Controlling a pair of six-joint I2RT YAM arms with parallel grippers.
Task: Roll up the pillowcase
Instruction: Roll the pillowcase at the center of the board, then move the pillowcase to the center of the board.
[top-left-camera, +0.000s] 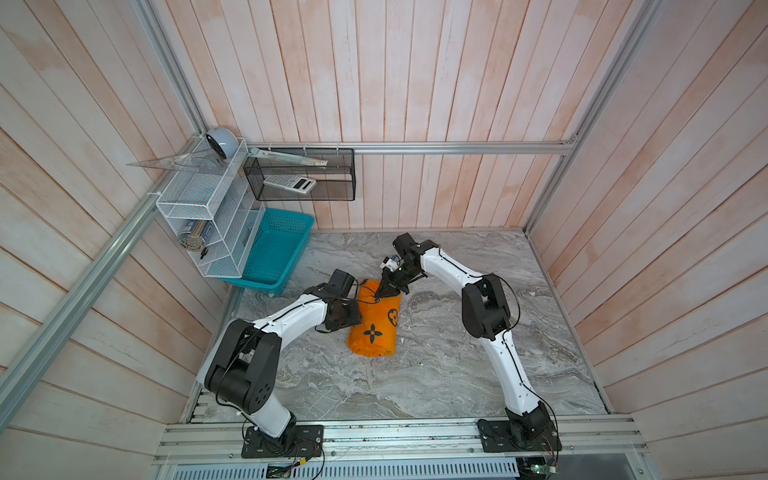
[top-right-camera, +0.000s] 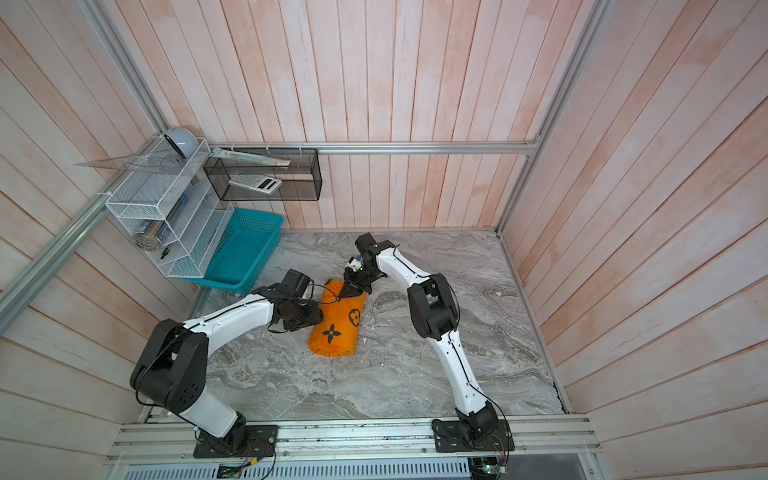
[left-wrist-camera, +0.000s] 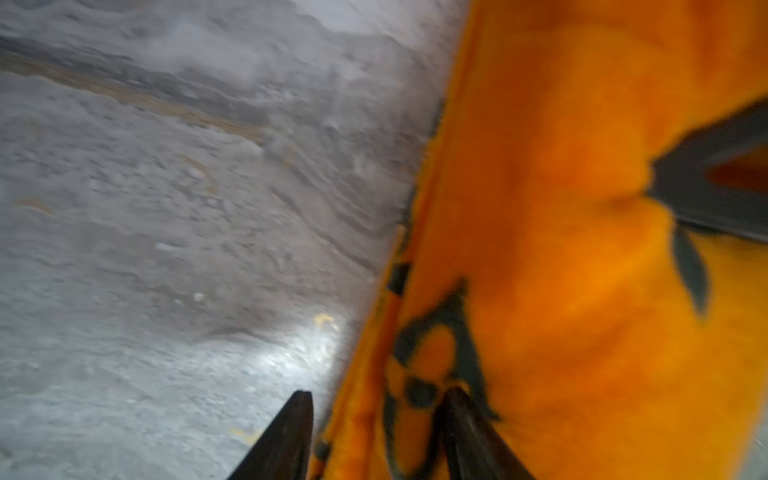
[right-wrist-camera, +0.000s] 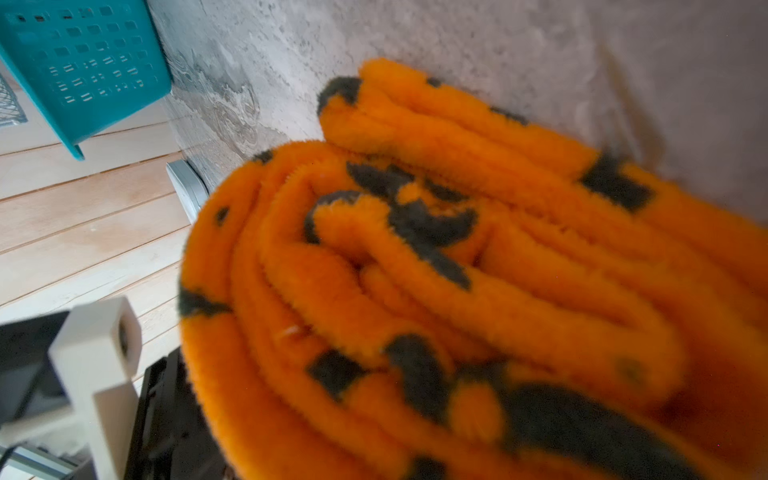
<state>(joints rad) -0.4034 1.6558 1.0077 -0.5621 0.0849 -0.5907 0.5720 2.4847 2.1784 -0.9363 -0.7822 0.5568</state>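
Showing rolled pillowcase (top-left-camera: 374, 328), frame centre: left gripper (left-wrist-camera: 379, 392) jaws apart astride its edge; right gripper (top-left-camera: 379, 294) at upper end, closure indiscernible

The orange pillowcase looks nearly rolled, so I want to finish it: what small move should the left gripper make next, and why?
Probably close the left gripper: its jaws stand apart astride a side edge of the pillowcase, one finger over the marble table, while the right gripper seems pinched on its far end.

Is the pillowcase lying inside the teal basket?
No, the pillowcase lies bundled on the marble table, apart from the teal basket.
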